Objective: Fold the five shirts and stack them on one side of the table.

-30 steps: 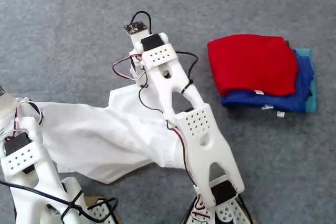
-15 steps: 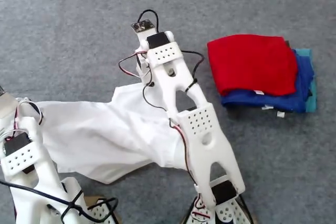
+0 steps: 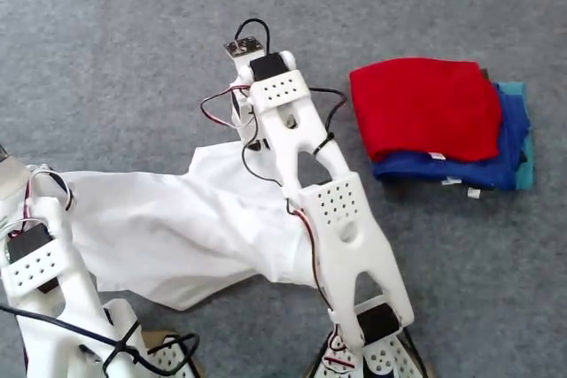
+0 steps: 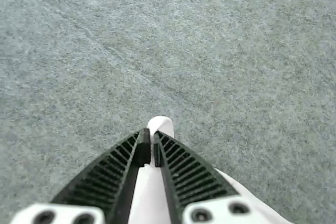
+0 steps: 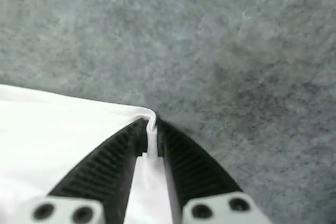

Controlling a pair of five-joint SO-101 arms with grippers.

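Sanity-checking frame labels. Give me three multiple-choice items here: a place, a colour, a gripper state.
1. In the high view, the folded stack lies: A) right of the white shirt B) on it C) left of it.
2. Its top shirt is: A) blue B) red C) white.
3. The right gripper is: A) open B) shut on the white shirt C) shut on the stack.
1A, it sits apart on the right; 2B, red fabric lies uppermost; 3B, its jaws pinch a white edge.

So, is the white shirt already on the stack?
No, the white shirt lies unfolded on the table, apart from the stack topped by red.
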